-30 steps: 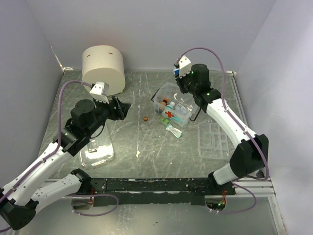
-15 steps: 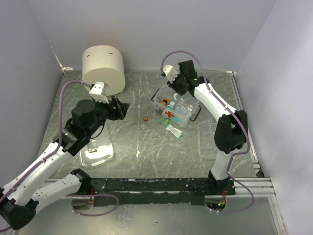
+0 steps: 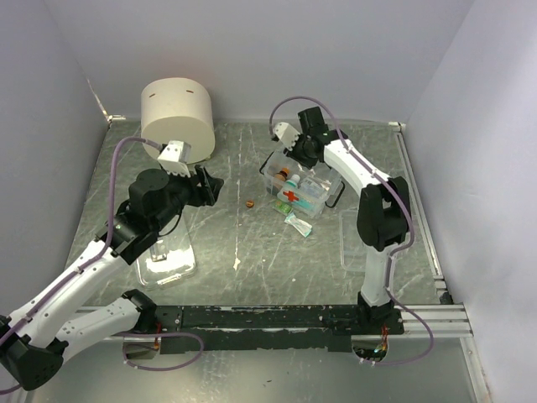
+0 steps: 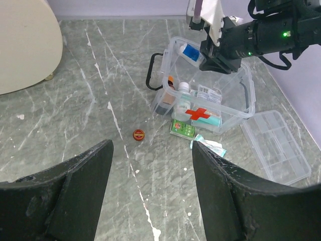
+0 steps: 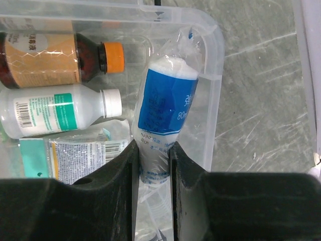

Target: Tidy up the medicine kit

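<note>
Soft, even overhead light, only faint shadows on the grey counter (image 3: 268,260); little glare, all three views sharp, save the dark, slightly blurred jaws up close

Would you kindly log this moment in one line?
right claw: shut on wrapped roll in medicine kit | left claw: open, empty | divided tray: beside kit

White link shells (image 3: 80,273), black joint housings (image 3: 151,197), looping mauve cables (image 3: 294,99) and matte black fingers (image 4: 75,196) make up both arms.
</note>
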